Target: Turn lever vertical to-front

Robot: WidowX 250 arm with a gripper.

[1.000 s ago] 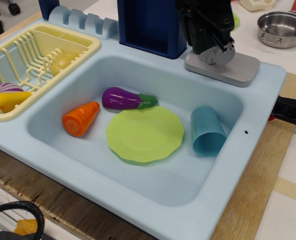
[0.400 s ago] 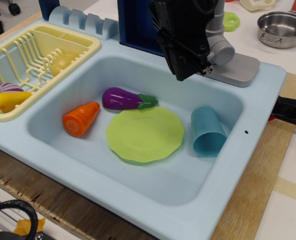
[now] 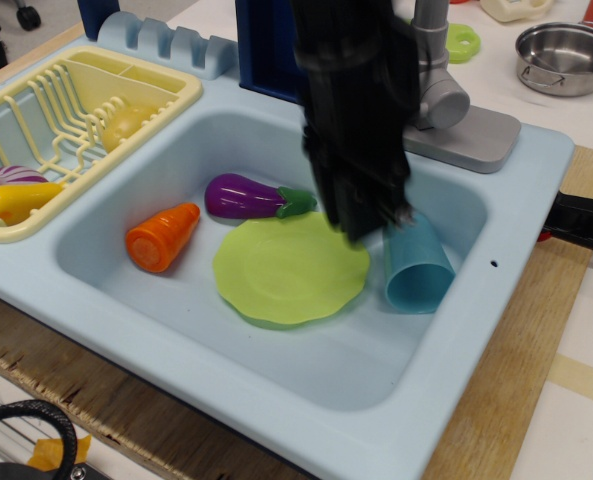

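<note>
My gripper (image 3: 368, 225) is a dark, motion-blurred mass hanging over the middle of the light blue sink (image 3: 276, 370), its tip just above the green plate (image 3: 286, 270) and beside the blue cup (image 3: 414, 262). I cannot tell how its jaws stand. The toy faucet stands at the sink's back right: a round grey hub (image 3: 443, 103) on a flat grey base plate (image 3: 471, 138), with the thicker spout tube (image 3: 429, 22) rising from it. The lever itself does not show; my arm covers the hub's left side. My gripper is well in front of and below the faucet, apart from it.
In the sink lie a purple eggplant (image 3: 244, 197) and an orange carrot (image 3: 162, 236). A yellow dish rack (image 3: 76, 100) with toy food sits at the left. A blue block (image 3: 271, 45) stands behind the sink. A steel pot (image 3: 566, 55) is at the back right.
My gripper has left the faucet hub and swept forward, left and down over the sink, ending above the plate and cup. The faucet hub and spout are now uncovered.
</note>
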